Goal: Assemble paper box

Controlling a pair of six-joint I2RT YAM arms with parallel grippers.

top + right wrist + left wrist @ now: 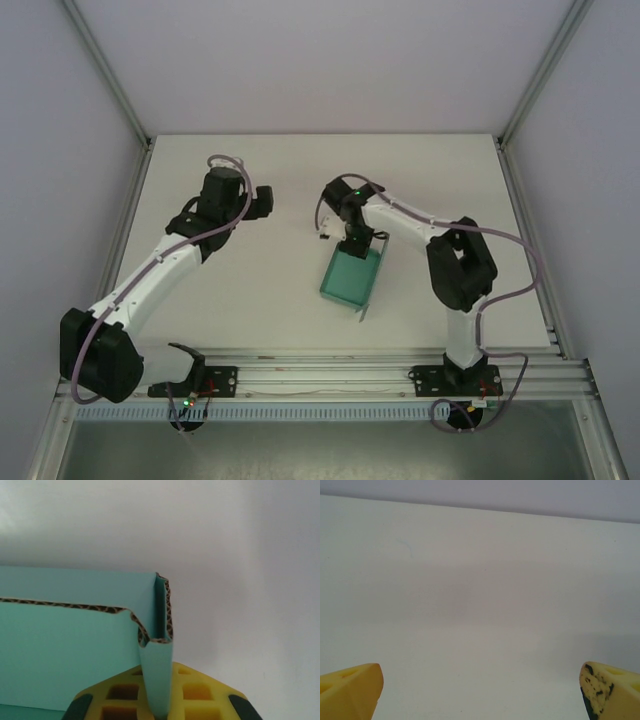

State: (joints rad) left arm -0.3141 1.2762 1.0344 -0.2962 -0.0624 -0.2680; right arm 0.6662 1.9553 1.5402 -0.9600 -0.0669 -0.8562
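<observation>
The paper box [351,280] is teal-green corrugated card, partly folded into a shallow tray, lying just right of the table's middle. My right gripper [353,243] sits at the box's far edge, shut on a folded-over side wall. In the right wrist view that doubled wall [159,645] runs upright between my yellow fingers [197,692], with the brown fluted edges showing and the tray's inside [65,655] to the left. My left gripper [262,202] hovers well to the left of the box, open, with yellow fingertips [350,690] wide apart over bare table.
The white table [240,290] is ringed by grey walls and aluminium frame posts [525,100]. A metal rail [330,378] carrying both arm bases runs along the near edge. A loose teal flap [365,308] sticks out at the box's near right corner.
</observation>
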